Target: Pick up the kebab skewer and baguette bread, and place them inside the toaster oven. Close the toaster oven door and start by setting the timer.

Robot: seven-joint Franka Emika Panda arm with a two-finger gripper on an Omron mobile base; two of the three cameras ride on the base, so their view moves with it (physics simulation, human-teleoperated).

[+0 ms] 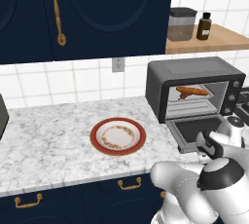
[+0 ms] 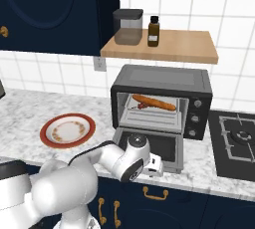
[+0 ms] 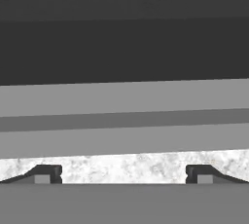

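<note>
The toaster oven [image 1: 194, 74] [image 2: 162, 81] stands on the marble counter with its door [image 1: 193, 129] [image 2: 160, 146] dropped flat. On the wire rack inside lies the baguette bread [image 1: 192, 91] [image 2: 153, 102]. A dark red bit of the kebab skewer [image 2: 142, 106] peeks out beside it. My gripper [image 1: 203, 144] [image 2: 157, 167] [image 3: 124, 175] is low at the door's front edge, open wide and empty. In the hand view the door's grey edge [image 3: 124, 121] spans the picture close ahead, above a strip of counter [image 3: 124, 165].
An empty red-rimmed plate [image 1: 118, 136] [image 2: 67, 129] sits on the counter left of the oven. A stove top [image 2: 236, 141] lies to the right. A wooden shelf [image 2: 169, 46] with a jar and a bottle hangs above the oven. Dark blue cabinets hang at upper left.
</note>
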